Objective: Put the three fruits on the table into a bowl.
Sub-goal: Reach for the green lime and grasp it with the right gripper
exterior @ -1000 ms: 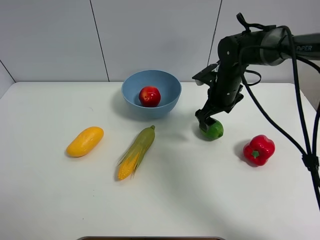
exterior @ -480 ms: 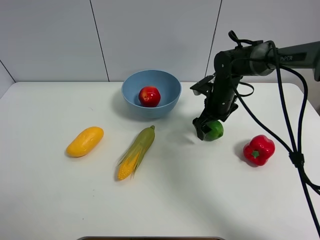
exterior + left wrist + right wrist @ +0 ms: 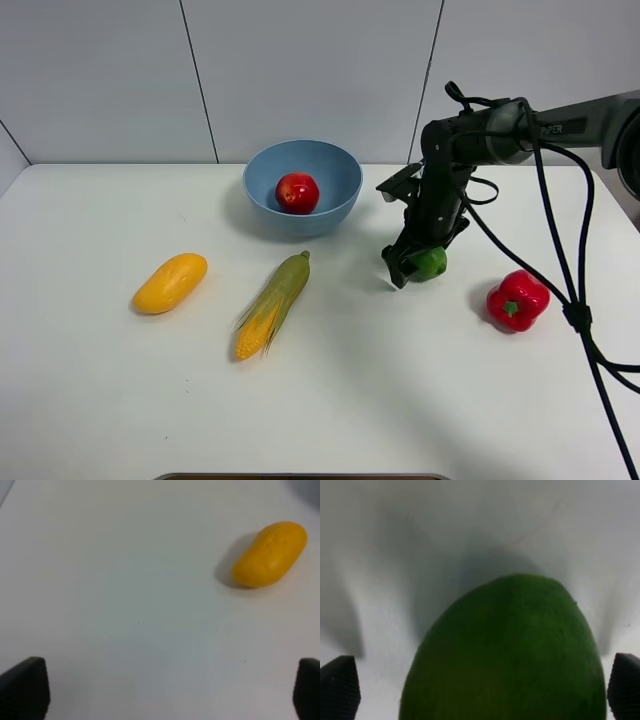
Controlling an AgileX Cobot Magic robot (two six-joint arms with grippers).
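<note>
White tabletop (image 3: 120, 400), pale wall panels behind. The right gripper (image 3: 410, 265) straddles the glossy green lime (image 3: 432, 263), which sits between the smooth blue bowl (image 3: 340, 170) and the bell pepper (image 3: 518, 300). Its fingers are spread, not pinching. It should close gently across the middle, because that slick round skin could squirt out. The left gripper (image 3: 160, 690) hangs spread, well apart from the matte mango (image 3: 270, 554)

1. We see a white table (image 3: 420, 400) with square corners.
2. The light-blue bowl (image 3: 312, 226) stands close to the far edge, near its middle.
3. The mango (image 3: 170, 283) lies towards the left edge, about midway between the far and near edges.
4. The corn cob (image 3: 272, 305) lies near the centre, its husk end towards the bowl.
5. The lime (image 3: 432, 263) is right of centre; it rests on the top.
6. The red bell pepper (image 3: 518, 300) sits towards the right edge, near the lime.
</note>
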